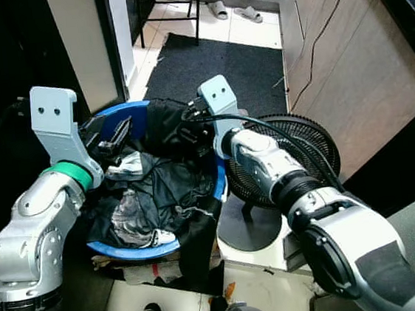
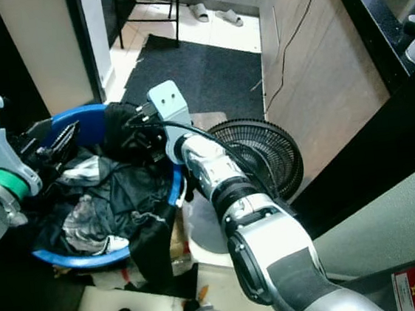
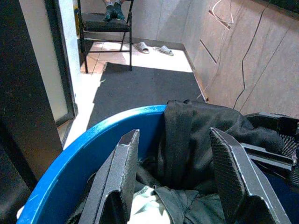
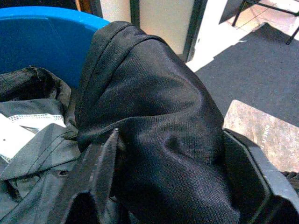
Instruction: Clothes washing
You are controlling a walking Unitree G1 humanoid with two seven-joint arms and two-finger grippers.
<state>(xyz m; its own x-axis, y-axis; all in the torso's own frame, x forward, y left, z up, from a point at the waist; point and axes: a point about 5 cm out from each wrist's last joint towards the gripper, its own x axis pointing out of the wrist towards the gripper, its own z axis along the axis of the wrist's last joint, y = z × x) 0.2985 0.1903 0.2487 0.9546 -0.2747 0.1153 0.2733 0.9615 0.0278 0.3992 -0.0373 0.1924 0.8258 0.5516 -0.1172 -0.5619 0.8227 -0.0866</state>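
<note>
Blue tub (image 1: 152, 250): R pincer (image 4: 173, 186) round black garment (image 4: 154, 116), bunched upright.

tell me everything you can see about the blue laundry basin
The blue basin is a round tub of smooth, plastic-looking material, sitting low on the floor beside a black fan. It is heaped with dark clothes, some with pale patches, and one dark piece spills over its near rim. A black garment is draped over its far rim, with the right gripper open around it. The left gripper hangs open over the basin's inner side.
</note>
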